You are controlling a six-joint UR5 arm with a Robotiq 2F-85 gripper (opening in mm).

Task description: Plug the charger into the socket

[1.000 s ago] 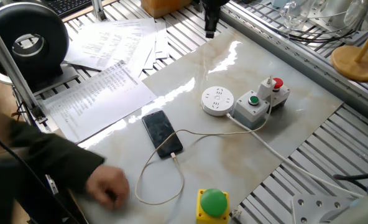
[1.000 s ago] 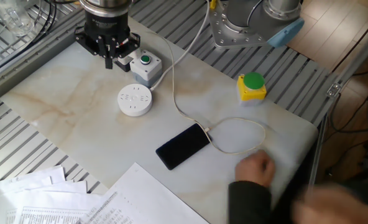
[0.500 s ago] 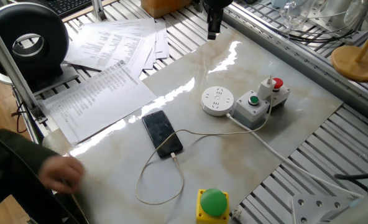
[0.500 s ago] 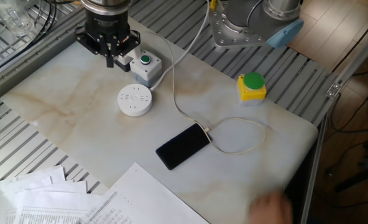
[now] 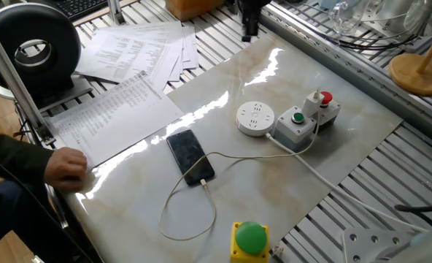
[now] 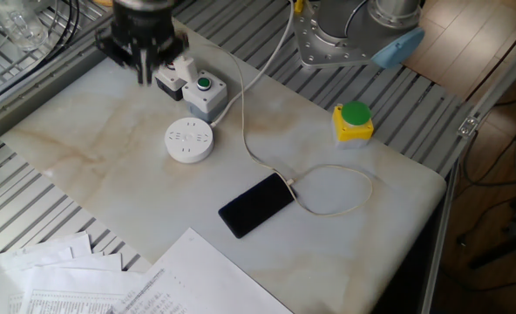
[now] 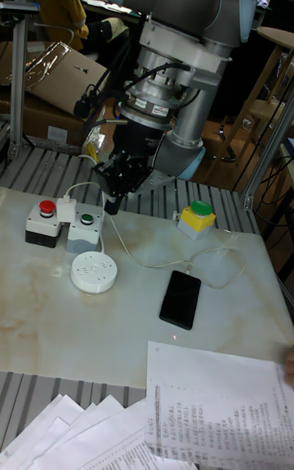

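Observation:
The charger [image 5: 312, 101] is a small white adapter standing upright between the two grey button boxes, also visible in the other fixed view [image 6: 185, 68] and the tall view [image 7: 64, 201]. Its thin white cable [image 5: 174, 196] loops to a black smartphone [image 5: 190, 155]. The socket [image 5: 255, 118] is a round white puck lying flat beside the boxes [image 6: 189, 139] [image 7: 91, 271]. My gripper [image 7: 109, 206] hangs above and just behind the boxes, blurred in the other fixed view [image 6: 140, 54]. Its fingers look shut with nothing in them.
Grey boxes with a green button [image 5: 298, 117] and a red button [image 5: 325, 98] stand next to the socket. A yellow box with a green button [image 5: 249, 239] sits at the near edge. Printed papers [image 5: 114, 109] lie to the left. A person's hand [image 5: 65, 167] rests at the table's left edge.
My gripper has shifted slightly away from the button boxes and is motion-blurred now. The person's hand has drawn back from the cable loop to the table's edge.

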